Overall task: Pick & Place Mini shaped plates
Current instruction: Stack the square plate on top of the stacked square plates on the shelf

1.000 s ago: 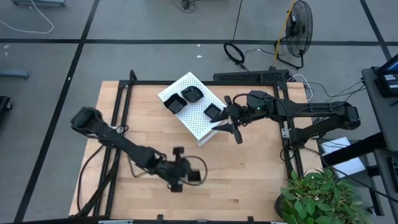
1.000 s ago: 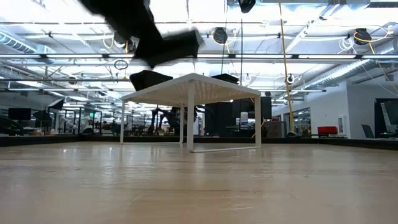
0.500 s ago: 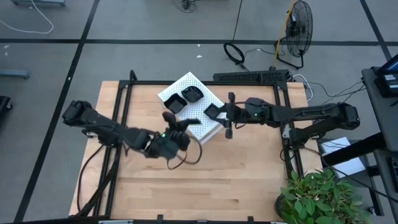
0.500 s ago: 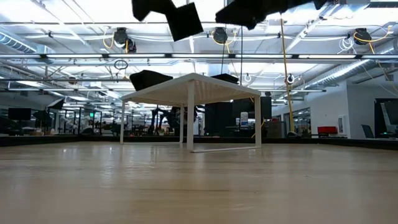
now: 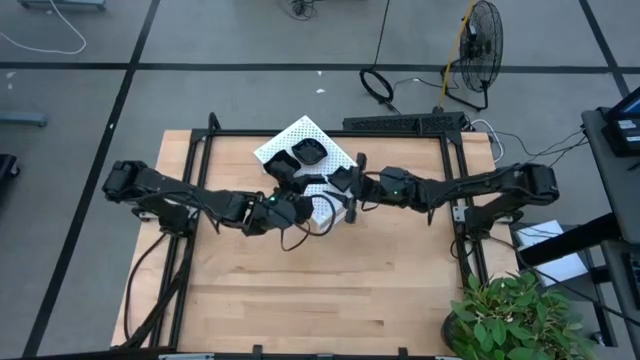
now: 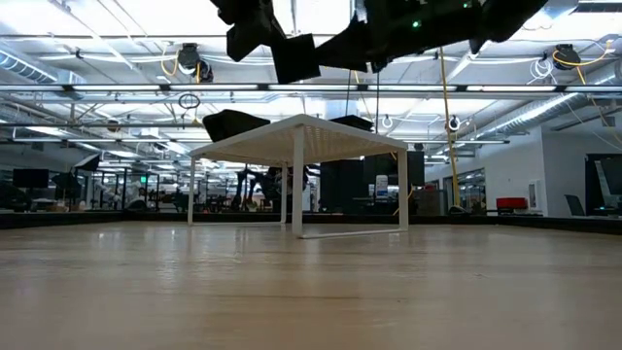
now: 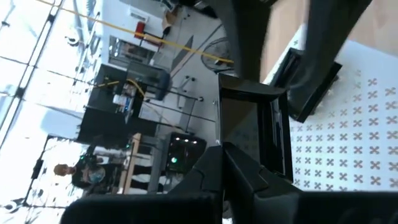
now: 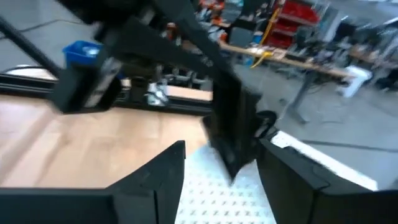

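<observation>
Small glossy black plates with raised rims sit on top of a white perforated box (image 5: 300, 135) at the back of the table. One rounded plate (image 5: 309, 150) lies flat near the box's far side, another (image 5: 341, 177) toward its right edge. A square plate (image 7: 255, 134) is held above the box by the left gripper (image 5: 285, 192), clamped on its rim.
</observation>
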Robot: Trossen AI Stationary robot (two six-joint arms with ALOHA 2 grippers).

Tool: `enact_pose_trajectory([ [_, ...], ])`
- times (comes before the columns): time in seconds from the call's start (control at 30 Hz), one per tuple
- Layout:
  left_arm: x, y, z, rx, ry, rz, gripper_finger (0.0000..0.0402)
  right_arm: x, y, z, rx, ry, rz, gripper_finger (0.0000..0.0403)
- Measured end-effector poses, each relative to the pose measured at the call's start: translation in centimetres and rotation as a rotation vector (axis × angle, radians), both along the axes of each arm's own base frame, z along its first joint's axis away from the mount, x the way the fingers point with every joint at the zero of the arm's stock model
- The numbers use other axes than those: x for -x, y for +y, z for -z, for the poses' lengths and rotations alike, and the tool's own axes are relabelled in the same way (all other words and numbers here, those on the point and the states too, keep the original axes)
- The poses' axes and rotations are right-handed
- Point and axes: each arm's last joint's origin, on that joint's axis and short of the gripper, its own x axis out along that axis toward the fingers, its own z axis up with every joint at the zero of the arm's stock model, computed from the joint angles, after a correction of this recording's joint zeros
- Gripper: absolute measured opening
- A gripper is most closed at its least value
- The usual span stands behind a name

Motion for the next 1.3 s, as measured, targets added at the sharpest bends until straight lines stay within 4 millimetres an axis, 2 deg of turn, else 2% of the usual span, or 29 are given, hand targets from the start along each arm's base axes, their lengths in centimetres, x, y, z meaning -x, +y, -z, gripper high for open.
enact_pose_trajectory([
  [0.27, 0.0, 0.0, 0.0, -0.018, 0.027, 0.015, 0.0005, -1.0, -0.2, 0.6, 0.089, -0.042, 0.054, 0.0152],
  [0.47, -0.1, 0.4, 0.0, -0.015, 0.023, 0.0, 0.0012, -0.9, -0.5, 0.5, 0.124, -0.032, 0.155, 0.011],
  [0.73, -0.1, 1.0, 0.0, 0.016, -0.011, -0.026, 0.0004, -0.9, -0.5, 0.5, 0.124, -0.034, 0.157, 0.0051],
  [0.9, -0.4, 0.7, -0.1, 0.067, -0.041, 0.042, 0.0021, -0.9, -0.6, 0.6, 0.147, -0.023, 0.16, 0.001],
  [1.17, -0.6, -0.5, -0.6, 0.143, -0.147, 0.104, 0.0013, -0.8, -0.6, 0.5, 0.164, -0.016, 0.155, 0.0001],
  [1.3, -0.3, -1.1, -1.3, 0.315, -0.251, 0.19, 0.004, -0.7, -0.6, 0.3, 0.164, -0.028, 0.156, 0.0001],
])
